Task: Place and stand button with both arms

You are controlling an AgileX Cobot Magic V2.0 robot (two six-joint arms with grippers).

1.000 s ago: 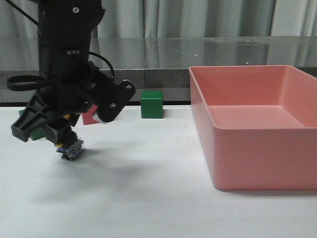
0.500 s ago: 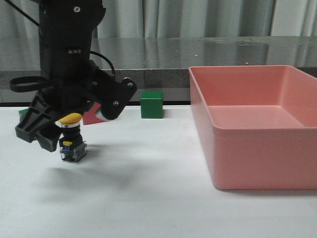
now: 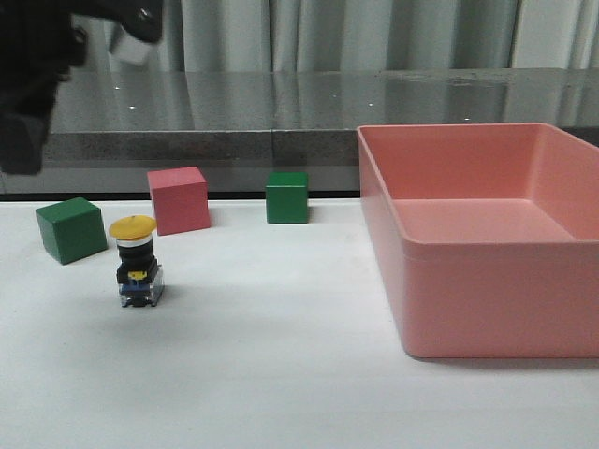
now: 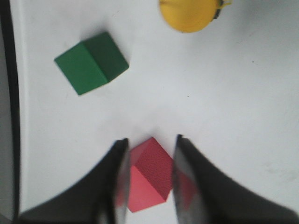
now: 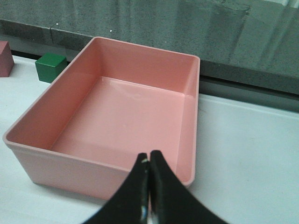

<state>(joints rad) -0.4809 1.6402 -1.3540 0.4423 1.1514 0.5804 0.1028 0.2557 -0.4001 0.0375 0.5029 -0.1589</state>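
The button (image 3: 137, 263) stands upright on the white table, yellow cap on top, blue-clear base down, free of any gripper. Its yellow cap (image 4: 189, 14) also shows from above in the left wrist view. My left arm (image 3: 33, 75) is raised high at the far left; its fingers are partly out of the front view. My left gripper (image 4: 149, 151) is open and empty, high above the table, with the pink cube (image 4: 152, 175) seen far below between its fingers. My right gripper (image 5: 149, 161) is shut and empty, near the pink bin's (image 5: 28, 144) near rim.
A green cube (image 3: 71, 229) sits left of the button, the pink cube (image 3: 178, 199) behind it, and a second green cube (image 3: 286, 196) further right. The large pink bin (image 3: 487, 299) fills the right side. A dark ledge (image 3: 309, 103) runs along the back.
My left gripper has let go of the button, opened and risen up and to the left, out of most of the front view. The button is left standing upright on the table.
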